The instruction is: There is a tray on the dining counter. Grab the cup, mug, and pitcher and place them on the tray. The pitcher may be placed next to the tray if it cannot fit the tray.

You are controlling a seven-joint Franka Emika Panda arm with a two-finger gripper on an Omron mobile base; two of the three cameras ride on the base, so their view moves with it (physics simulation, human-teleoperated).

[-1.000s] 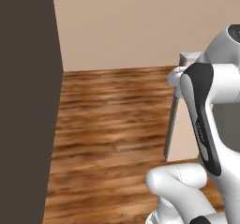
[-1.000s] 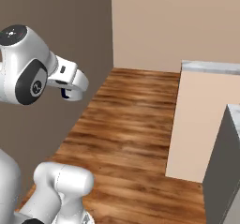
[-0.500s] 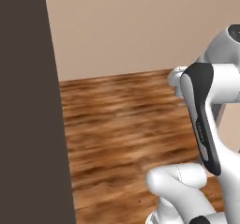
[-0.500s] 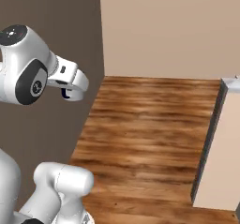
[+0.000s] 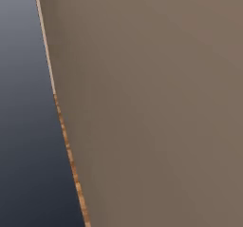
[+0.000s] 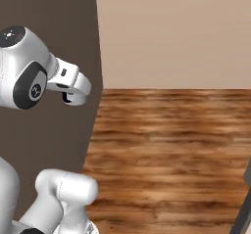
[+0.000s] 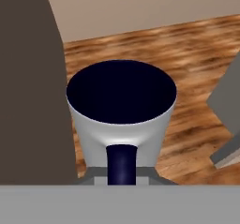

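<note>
The mug [image 7: 121, 120] sits close up in the hand view, seen from above. It has a dark navy inside, a pale rim and wall, and a navy handle pointing toward the camera. My gripper [image 7: 122, 174] is shut on the mug at the handle side and carries it above the wooden floor. The tray, the cup, the pitcher and the dining counter are out of view.
A dark brown panel [image 6: 49, 27] stands close on the arm's left, and it also shows in the hand view [image 7: 28, 87]. A taupe surface [image 5: 152, 102] lies right in front of the left base camera. Wooden floor [image 6: 171, 150] runs to a beige wall [image 6: 171, 32]. A grey block edge [image 6: 245, 213] is at lower right.
The whole picture has swung, so the base has turned. The dark panel has slid in front of the left base camera and the pale counter has left on the right. The grip holds.
</note>
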